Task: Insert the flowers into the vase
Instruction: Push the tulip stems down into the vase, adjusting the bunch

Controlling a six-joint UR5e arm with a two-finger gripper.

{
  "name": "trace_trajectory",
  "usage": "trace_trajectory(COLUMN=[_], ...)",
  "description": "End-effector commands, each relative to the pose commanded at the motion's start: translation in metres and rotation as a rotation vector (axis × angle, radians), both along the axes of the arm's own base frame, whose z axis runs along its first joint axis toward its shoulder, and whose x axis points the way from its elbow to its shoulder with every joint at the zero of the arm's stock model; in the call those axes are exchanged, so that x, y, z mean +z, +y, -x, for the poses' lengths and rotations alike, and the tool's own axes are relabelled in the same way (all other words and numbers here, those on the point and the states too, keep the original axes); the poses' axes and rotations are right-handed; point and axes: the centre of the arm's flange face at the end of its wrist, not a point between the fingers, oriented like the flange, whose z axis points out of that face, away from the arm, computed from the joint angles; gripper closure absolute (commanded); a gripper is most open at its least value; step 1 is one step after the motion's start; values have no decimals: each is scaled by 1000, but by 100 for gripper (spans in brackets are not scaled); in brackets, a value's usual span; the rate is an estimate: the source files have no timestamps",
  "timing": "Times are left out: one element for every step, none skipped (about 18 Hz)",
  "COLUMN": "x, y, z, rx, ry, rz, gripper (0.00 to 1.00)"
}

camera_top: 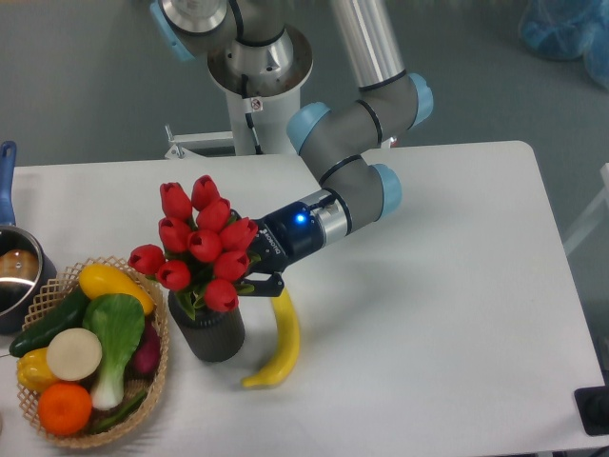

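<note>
Flowers upright, stems in vase

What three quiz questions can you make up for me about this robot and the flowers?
1. True or false: the flowers have their stems down in the vase.
2. What lies on the table just right of the vase? A) an orange B) a yellow banana C) a spoon
3. Fill in: the vegetables sit in a woven ____.

Key: 1 true. 2 B. 3 basket. The gripper is right beside the bunch; the flowers hide whether it grips the stems.
</note>
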Motion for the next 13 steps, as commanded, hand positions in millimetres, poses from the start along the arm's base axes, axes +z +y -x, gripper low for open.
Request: trace_trajectory(x=[-1,-3,-5,-7,-8,-9,-10,-11,-12,-14,-16,-16,-18], y=[0,0,-1,-2,-2,-2,-3,-3,-3,-4,-3,-3,-3], z=[0,-1,-2,-3,-4,-4,-5,-6,-5,-5,-5,-5,-4], rx=[-1,-3,-5,-5,-5,-5,-6,-6,-7,-5,-5,-5,-5], ry=[1,7,6,3,2,-1,-1,1,0,-3,-5,-5,-9], rz=[5,15,23,27,28,29,35,37,39,42,43,43,45], gripper=[71,71,71,71,71,71,71,71,71,71,71,71,71])
